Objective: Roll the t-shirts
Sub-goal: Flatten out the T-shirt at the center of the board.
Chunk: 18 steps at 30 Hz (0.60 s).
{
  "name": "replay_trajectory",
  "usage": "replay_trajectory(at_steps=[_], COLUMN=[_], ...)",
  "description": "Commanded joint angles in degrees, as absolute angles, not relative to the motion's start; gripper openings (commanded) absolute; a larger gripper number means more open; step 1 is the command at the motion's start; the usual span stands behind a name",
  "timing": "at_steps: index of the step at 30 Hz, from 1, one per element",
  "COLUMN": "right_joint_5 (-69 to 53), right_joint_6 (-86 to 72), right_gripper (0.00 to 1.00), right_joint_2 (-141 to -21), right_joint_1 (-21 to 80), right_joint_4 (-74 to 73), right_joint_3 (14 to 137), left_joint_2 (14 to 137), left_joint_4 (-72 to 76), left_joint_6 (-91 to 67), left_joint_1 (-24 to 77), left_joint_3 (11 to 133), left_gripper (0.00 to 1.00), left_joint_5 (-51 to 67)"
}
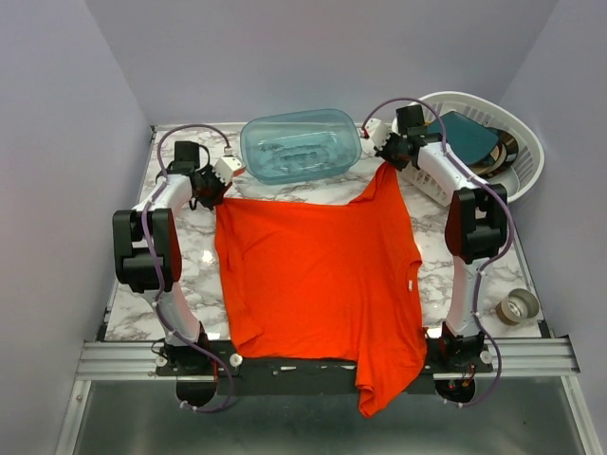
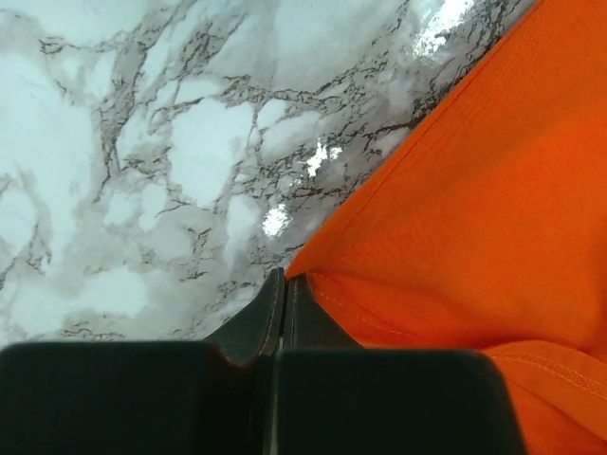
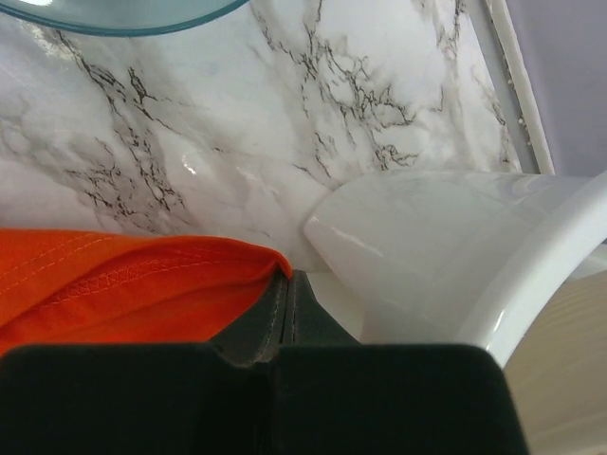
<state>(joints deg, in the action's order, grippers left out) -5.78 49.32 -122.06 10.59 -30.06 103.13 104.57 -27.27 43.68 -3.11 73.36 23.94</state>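
The red-orange t-shirt [image 1: 318, 275] lies spread flat on the marble table [image 1: 194, 270], and its near end hangs over the front edge. At the shirt's far left corner, my left gripper [image 1: 216, 192] is shut. In the left wrist view the fabric [image 2: 474, 190] runs into the tips of that gripper [image 2: 285, 277]. My right gripper [image 1: 387, 163] is shut on the far right corner, which is drawn up into a peak. In the right wrist view the hem [image 3: 114, 294] ends at the closed tips of that gripper [image 3: 287, 275].
A teal plastic tub [image 1: 300, 144] stands just beyond the shirt's far edge. A white laundry basket [image 1: 517, 180] holding dark items sits at the back right, and its rim [image 3: 446, 246] is close beside my right fingers. A tape roll [image 1: 518, 305] lies near the right edge.
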Motion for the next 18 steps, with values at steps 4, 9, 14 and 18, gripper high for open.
replay_trajectory(at_steps=[4, 9, 14, 18], right_joint_5=[-3.2, -1.5, -1.0, -0.4], right_joint_6=[47.3, 43.4, 36.7, 35.2], right_gripper=[0.0, 0.01, 0.0, 0.01], right_joint_2=[-117.9, -114.1, -114.6, -115.1], right_joint_1=[10.9, 13.3, 14.8, 15.4], right_joint_4=[-32.8, -36.0, -37.1, -38.0], right_joint_3=[101.0, 99.6, 105.5, 113.1], left_joint_2=[102.8, 101.8, 99.0, 97.8], left_joint_4=[-33.7, -38.6, -34.1, -35.2], left_joint_6=[47.2, 48.8, 47.4, 45.1], left_joint_1=[-4.0, -4.0, -4.1, -4.2], left_joint_3=[78.2, 78.0, 75.9, 79.3], left_gripper=[0.0, 0.03, 0.05, 0.09], left_joint_5=[29.1, 31.5, 30.4, 31.3])
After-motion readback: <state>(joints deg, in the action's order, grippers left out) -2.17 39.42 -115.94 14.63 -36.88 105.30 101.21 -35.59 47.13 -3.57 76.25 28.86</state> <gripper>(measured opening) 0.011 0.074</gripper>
